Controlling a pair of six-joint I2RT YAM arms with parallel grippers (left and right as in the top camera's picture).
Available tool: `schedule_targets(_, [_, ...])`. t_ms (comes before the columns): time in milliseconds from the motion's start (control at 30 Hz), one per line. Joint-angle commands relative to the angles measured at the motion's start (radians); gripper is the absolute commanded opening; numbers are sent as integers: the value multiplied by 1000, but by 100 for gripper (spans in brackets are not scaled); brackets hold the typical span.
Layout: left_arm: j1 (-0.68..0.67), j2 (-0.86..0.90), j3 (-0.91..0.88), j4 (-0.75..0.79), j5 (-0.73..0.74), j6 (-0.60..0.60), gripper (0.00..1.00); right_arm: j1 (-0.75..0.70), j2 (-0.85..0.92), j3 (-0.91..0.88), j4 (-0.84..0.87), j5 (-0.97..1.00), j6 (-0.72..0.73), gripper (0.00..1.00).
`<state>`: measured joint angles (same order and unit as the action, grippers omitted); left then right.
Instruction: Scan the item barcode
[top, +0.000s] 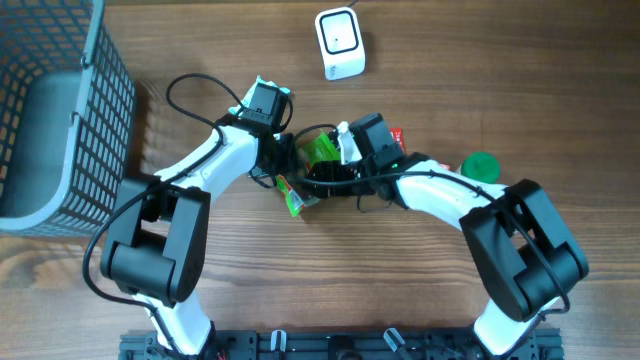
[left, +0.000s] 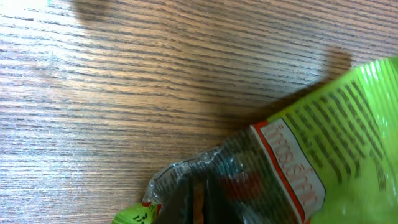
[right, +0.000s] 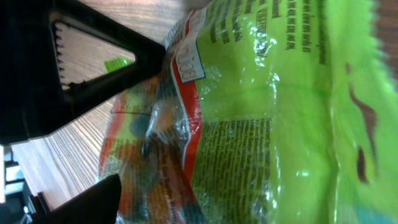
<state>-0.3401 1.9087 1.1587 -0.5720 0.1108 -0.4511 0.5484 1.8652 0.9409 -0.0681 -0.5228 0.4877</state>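
Note:
The item is a green snack bag with a red-edged clear window, lying crumpled at the table's middle between both arms. In the left wrist view, the dark fingers of my left gripper are shut on the bag at its clear end. My right gripper stands open, one black finger above and one below the end of the bag, which fills that view. No barcode shows, only small print. The white scanner stands at the back, apart from the bag.
A grey wire basket takes up the far left. A green round lid and a red packet lie beside the right arm. Black cables loop around both wrists.

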Motion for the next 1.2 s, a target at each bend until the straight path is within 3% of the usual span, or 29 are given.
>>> schedule_targets(0, [-6,66,-31,-16,-12,18,4,12,12,-11,41,-17,6,4])
schedule_targets(167, [23,-50,0,-69,-87,70,4,-53,-82,-11,25,-126,-124,4])
schedule_targets(400, [152,-488,13,-135,-94,16,11,-146,-407,-11,-235,-319,-199,4])
schedule_targets(500, [219,-610,12,-214,-94,16,12,-208,-515,-11,-338,-527,-222,4])
schedule_targets(633, [292,-629,11,-296,-98,17,15,-259,-600,-11,-329,-909,-331,4])
schedule_targets(833, [362,-551,10,-335,-98,17,21,-267,-619,-11,-331,-895,-336,4])
schedule_targets(1000, [371,-494,10,-317,-113,17,61,-266,-616,-12,-429,-428,-361,4])
schedule_targets(1033, [371,-488,10,-309,-133,17,73,-266,-614,-12,-462,-336,-393,4])
schedule_targets(1067, [371,-481,10,-292,-201,17,100,-266,-612,-12,-496,-253,-434,4])
schedule_targets(1167, [371,-481,10,-298,-254,17,100,-267,-611,1,-494,-170,-374,4])
